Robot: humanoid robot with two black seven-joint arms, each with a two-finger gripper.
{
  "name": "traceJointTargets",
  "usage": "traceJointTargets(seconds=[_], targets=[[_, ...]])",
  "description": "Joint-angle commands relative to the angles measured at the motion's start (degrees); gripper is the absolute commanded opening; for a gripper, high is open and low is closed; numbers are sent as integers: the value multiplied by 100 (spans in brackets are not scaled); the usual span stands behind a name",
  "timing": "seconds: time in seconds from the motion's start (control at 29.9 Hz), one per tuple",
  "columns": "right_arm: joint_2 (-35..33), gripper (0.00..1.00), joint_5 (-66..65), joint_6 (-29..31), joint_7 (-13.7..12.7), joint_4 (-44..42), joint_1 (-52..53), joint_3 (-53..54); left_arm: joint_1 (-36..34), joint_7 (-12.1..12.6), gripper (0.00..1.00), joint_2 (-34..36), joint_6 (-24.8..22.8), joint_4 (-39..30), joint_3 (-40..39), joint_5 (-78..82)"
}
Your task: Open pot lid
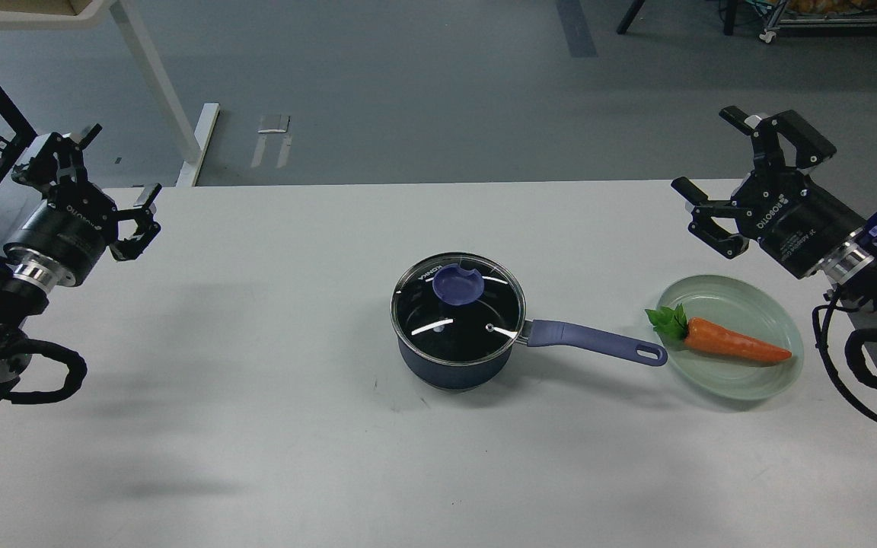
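Observation:
A dark blue saucepan point(450, 365) stands in the middle of the white table, its long blue handle point(594, 341) pointing right. A glass lid point(457, 308) with a blue knob point(457, 284) lies closed on it. My left gripper point(103, 179) is open and empty at the table's far left edge, well away from the pot. My right gripper point(735, 167) is open and empty at the far right, above and behind the plate.
A pale green glass plate point(735, 380) with a toy carrot point(728, 340) sits right of the pan handle's tip. The white table point(256, 426) ends at its far edge near my grippers. A black frame and a white table leg stand on the floor at the back left.

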Motion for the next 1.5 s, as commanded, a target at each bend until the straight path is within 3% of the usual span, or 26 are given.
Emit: traceJointTargets(seconds=[0.0,0.3,0.5,0.77,1.14,1.47], targets=[[-420,100,-1310,-339,0,495,528,-31,-13,-78,99,50,1,-91,14,8],[-808,100,-4897,-814,0,751,1477,-610,-84,-104,99,41,97,-504,31,385],[-870,100,-6884,-823,0,1076,2531,-2181,-84,-104,99,50,238,-688,23,412],[-572,100,-8449,-1130,0,1323,3745,-3888,-84,-104,99,59,308,-917,31,421],[246,100,-9136,-1174,0,1252,3860,-4496,-84,-104,99,182,387,-1093,31,465],[976,95,-9365,-1314,0,585,3816,-4918,-75,-104,99,252,387,-1102,14,465]])
